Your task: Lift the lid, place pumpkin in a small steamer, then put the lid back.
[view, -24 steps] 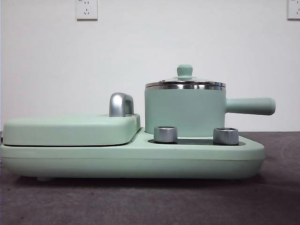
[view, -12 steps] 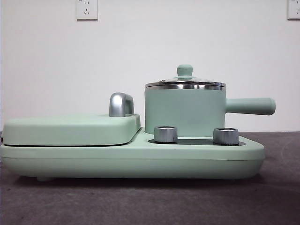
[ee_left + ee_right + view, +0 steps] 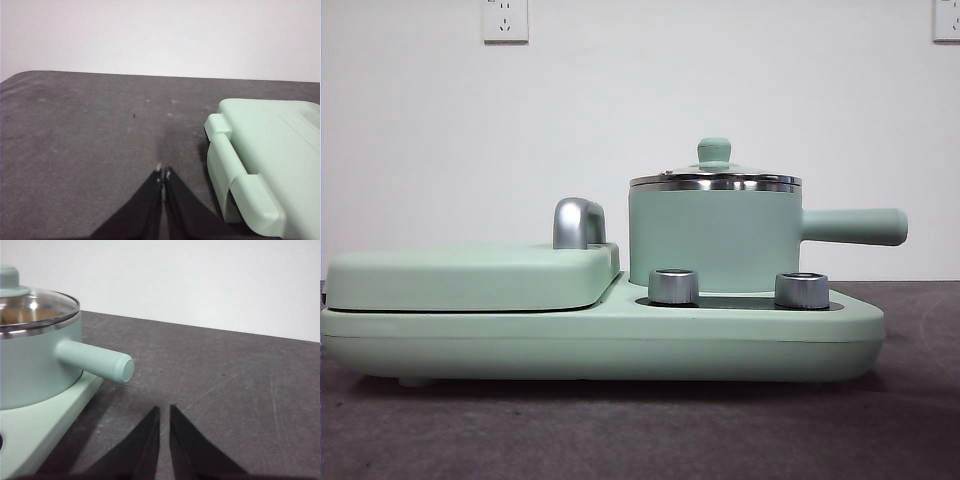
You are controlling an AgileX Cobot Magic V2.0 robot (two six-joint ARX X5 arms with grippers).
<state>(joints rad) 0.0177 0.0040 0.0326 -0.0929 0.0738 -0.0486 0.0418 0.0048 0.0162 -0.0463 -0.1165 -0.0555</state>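
The small steamer (image 3: 715, 240) stands on the right half of a wide mint-green appliance, its long handle (image 3: 855, 226) pointing right. The lid (image 3: 714, 180) sits flat on its steel rim, with the knob upright at the centre. In the right wrist view the steamer (image 3: 35, 365) and the lid (image 3: 30, 307) are close by, and my right gripper (image 3: 164, 410) hovers shut over the dark table, just off the end of the handle. My left gripper (image 3: 163, 175) is shut above bare table beside the appliance's other end. The pumpkin is out of view. Neither gripper appears in the front view.
The appliance base (image 3: 600, 335) carries two silver knobs (image 3: 673, 286) in front of the pot. A flat rectangular cover (image 3: 470, 275) with a silver handle (image 3: 577, 222) fills its left half, and its corner (image 3: 270, 150) lies beside my left gripper. A white wall stands behind.
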